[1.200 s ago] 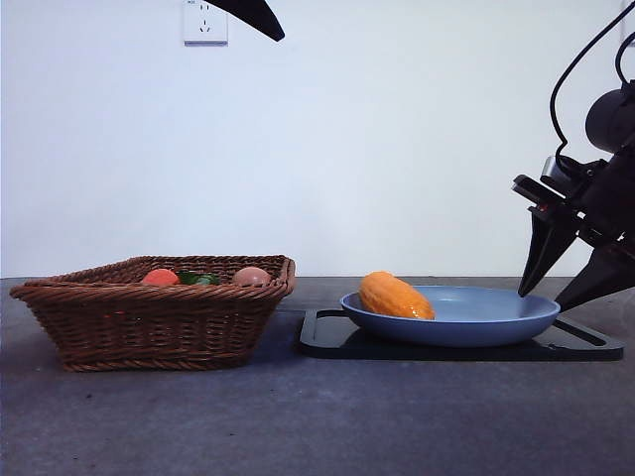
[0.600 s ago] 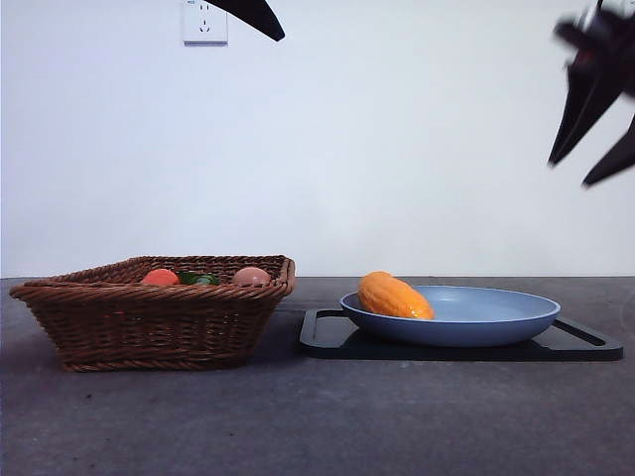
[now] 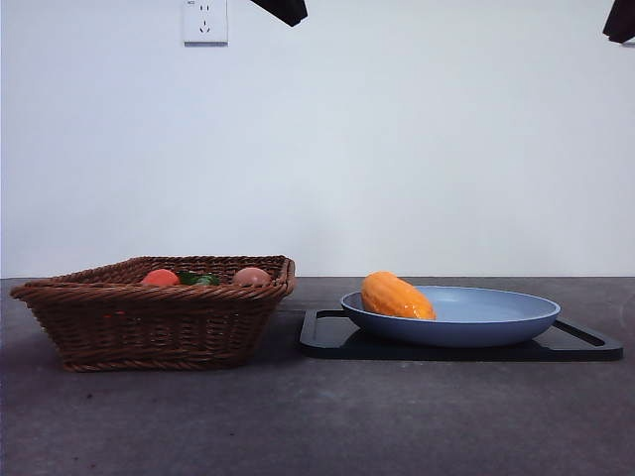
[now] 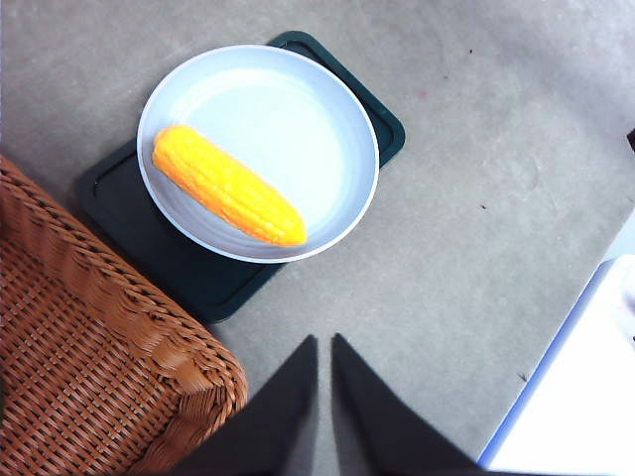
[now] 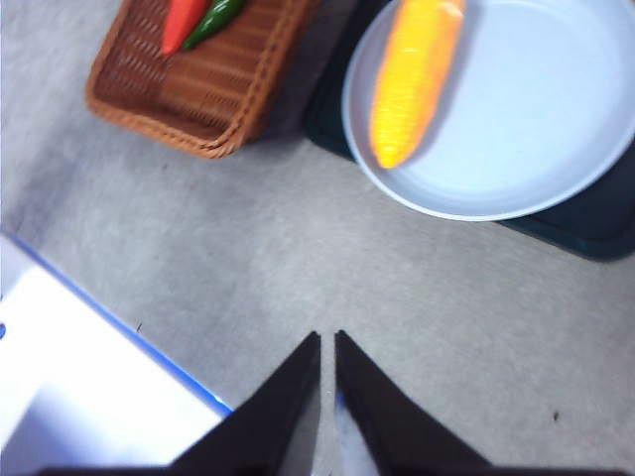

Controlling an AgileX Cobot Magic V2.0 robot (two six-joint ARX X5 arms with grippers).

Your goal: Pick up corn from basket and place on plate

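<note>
The orange-yellow corn [image 3: 396, 296] lies on the left part of the blue plate [image 3: 496, 315], also seen as corn [image 4: 226, 184] on the plate [image 4: 327, 129] and as corn [image 5: 413, 74] on the plate [image 5: 536, 129]. The brown wicker basket [image 3: 149, 317] stands left of the plate. My left gripper [image 4: 323, 347] hangs shut and empty high above the table between basket [image 4: 89, 327] and plate. High over the table's near side, my right gripper [image 5: 327, 342] is shut and empty too. Both arms show only as black tips [image 3: 283, 9] at the front view's top.
The plate rests on a flat black tray [image 3: 327, 337]. In the basket [image 5: 189, 89] lie a red-orange item [image 3: 159, 278], a green piece [image 3: 201, 280] and a tan-pink round item [image 3: 251, 276]. A white, blue-edged surface [image 5: 69, 397] borders the grey table.
The gripper at the right, which stood open beside the plate, has risen up out of the front view, leaving only a black tip at the top right corner. The corn stays on the plate.
</note>
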